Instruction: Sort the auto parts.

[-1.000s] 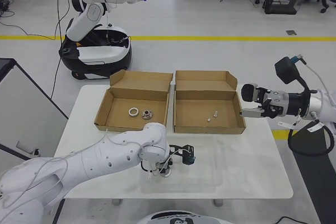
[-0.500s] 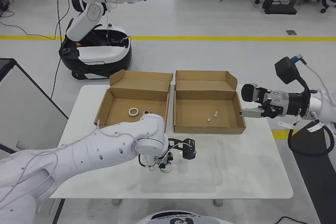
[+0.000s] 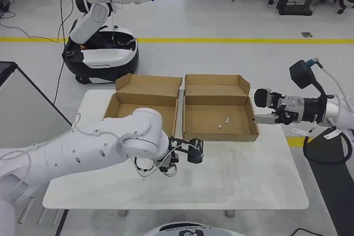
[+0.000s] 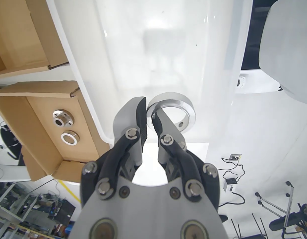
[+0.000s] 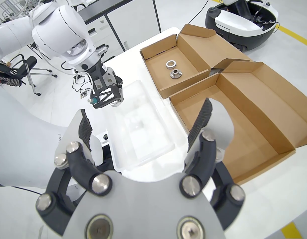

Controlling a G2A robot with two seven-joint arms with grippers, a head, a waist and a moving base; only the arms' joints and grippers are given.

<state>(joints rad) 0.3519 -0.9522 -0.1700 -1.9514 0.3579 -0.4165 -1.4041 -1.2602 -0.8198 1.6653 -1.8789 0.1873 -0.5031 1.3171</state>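
Over the tray [image 4: 168, 38], left gripper [image 4: 148, 123] tight on 1 metal ring [image 4: 178, 108] — right gripper [image 5: 145, 111] elsewhere, agape, empty.

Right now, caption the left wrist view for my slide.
Left end effector grips a metal ring over the clear tray.

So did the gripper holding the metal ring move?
Yes. In the top view the left gripper, shut on the metal ring, has moved away from the table's near edge toward the cardboard boxes.

Two boxes [image 3: 127, 112] [image 3: 203, 118]; two rings [image 4: 170, 103] [image 4: 70, 138]; one hub [image 4: 60, 120]; one tray [image 4: 168, 38]
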